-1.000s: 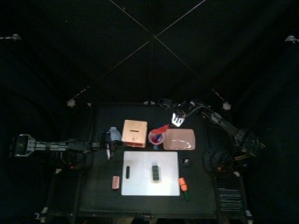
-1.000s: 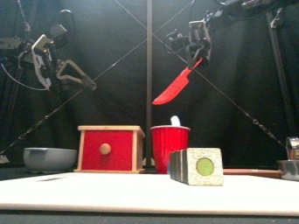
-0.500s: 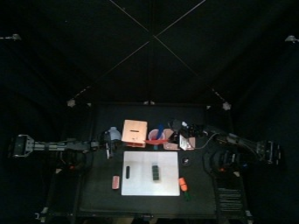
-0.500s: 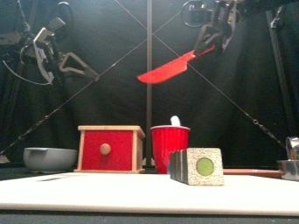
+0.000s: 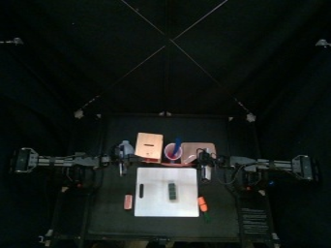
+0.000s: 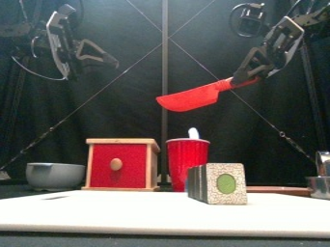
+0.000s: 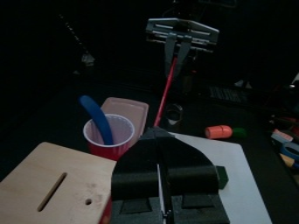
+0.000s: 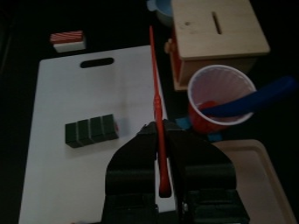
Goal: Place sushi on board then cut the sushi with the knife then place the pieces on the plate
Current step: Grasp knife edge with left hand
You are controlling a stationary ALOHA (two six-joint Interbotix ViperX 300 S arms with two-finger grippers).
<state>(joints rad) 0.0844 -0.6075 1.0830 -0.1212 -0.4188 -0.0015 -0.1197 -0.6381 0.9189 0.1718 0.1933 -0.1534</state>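
The dark green sushi roll (image 5: 169, 192) lies on the white cutting board (image 5: 153, 176); at table height the sushi roll (image 6: 219, 183) shows a green end. My right gripper (image 6: 253, 68) is shut on the handle of the red knife (image 6: 194, 96), held near level high above the board. From the right wrist, the knife (image 8: 156, 96) points over the board (image 8: 82, 96), beside the sushi (image 8: 91, 129). The pink tray (image 5: 198, 155) lies behind the board. My left gripper (image 7: 158, 144) hangs shut and empty to the left of the wooden box.
The wooden box (image 5: 149, 146) with red drawer front (image 6: 122, 165) stands behind the board. The red cup (image 6: 187, 162) holds a blue knife (image 8: 263, 94). A blue-grey bowl (image 6: 54, 175) sits at the left. Small toy foods (image 5: 127, 201) (image 5: 203, 204) lie by the board's sides.
The right arm has swung from the back toward the front, and the red knife has turned from hanging down to near level. The left gripper has risen a little.
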